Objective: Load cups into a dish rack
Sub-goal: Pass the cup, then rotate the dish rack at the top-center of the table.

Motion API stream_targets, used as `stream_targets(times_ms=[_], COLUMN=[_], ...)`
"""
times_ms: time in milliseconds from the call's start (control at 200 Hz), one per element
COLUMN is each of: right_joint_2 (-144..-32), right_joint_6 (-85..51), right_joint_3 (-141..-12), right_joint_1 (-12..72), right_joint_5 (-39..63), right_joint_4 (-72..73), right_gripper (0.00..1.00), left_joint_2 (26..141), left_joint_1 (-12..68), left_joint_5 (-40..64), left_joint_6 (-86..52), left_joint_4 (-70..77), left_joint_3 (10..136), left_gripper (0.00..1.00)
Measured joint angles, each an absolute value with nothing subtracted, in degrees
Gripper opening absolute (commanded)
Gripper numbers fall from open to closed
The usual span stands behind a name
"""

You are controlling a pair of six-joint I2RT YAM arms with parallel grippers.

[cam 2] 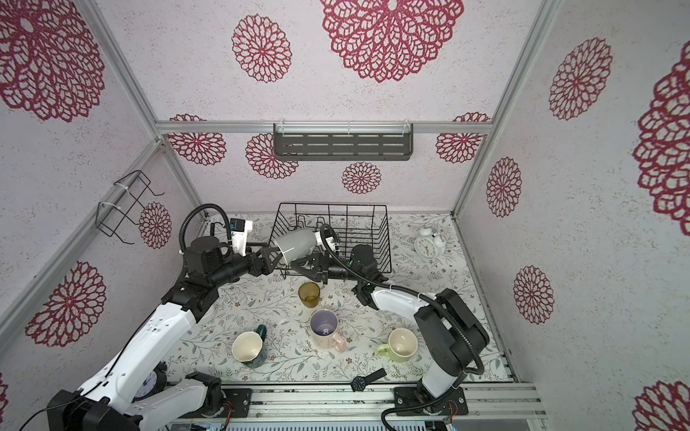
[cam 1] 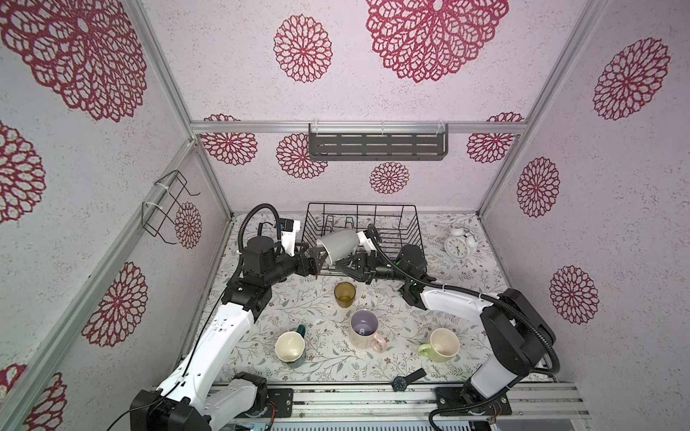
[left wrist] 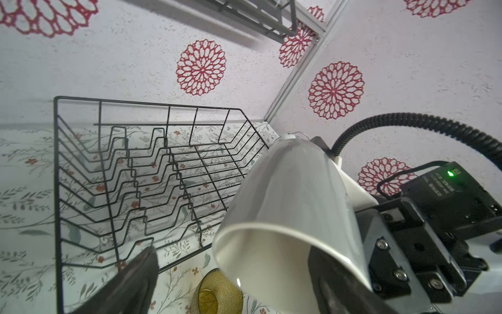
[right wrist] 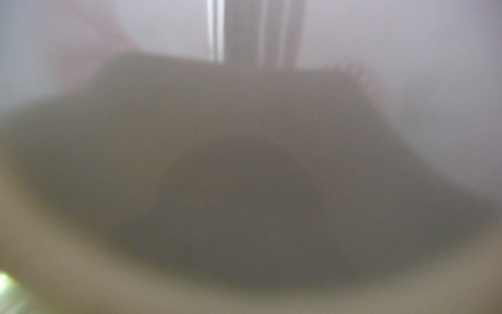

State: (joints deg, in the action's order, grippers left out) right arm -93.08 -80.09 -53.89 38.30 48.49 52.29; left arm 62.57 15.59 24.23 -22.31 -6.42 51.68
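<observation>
Top views overhead share table (cam 1: 328, 358); left wrist near dish rack (left wrist: 135, 174); right blurred.

Nothing can be read with certainty. The white alarm clock (cam 1: 456, 246) near the tabletop's far right corner has a ring of dark numerals on its dial, too small to make out. In the left wrist view, a label (left wrist: 442, 185) on the right arm's black housing carries pale print, too blurred to read.
</observation>
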Motion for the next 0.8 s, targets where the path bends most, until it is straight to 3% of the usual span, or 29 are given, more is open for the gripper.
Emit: stream_targets(times_ms=[125,320,801], right_joint_2=[-90.6,-87.2,-86.5], right_joint_6=[-63.1,-38.2,-16.5], right_joint_3=[-59.1,-67.3,-69.7], right_joint_1=[36.8,35.8,31.3], right_joint_5=[43.3,26.5,2.4], right_joint_4=[29.1,0.6,-21.7], right_gripper=[0.00,0.00,0.00], left_joint_2=[61.3,60.6,90.3], left_joint_1=[15.6,15.1,8.9], left_joint_5=[20.0,9.1,0.5], left_joint_6=[-21.9,-22.9,-27.6], left_joint_4=[-9.0,-16.4,-40.5], left_joint_3=[51.7,53.8,75.0], left_gripper=[0.97,0.97,0.97])
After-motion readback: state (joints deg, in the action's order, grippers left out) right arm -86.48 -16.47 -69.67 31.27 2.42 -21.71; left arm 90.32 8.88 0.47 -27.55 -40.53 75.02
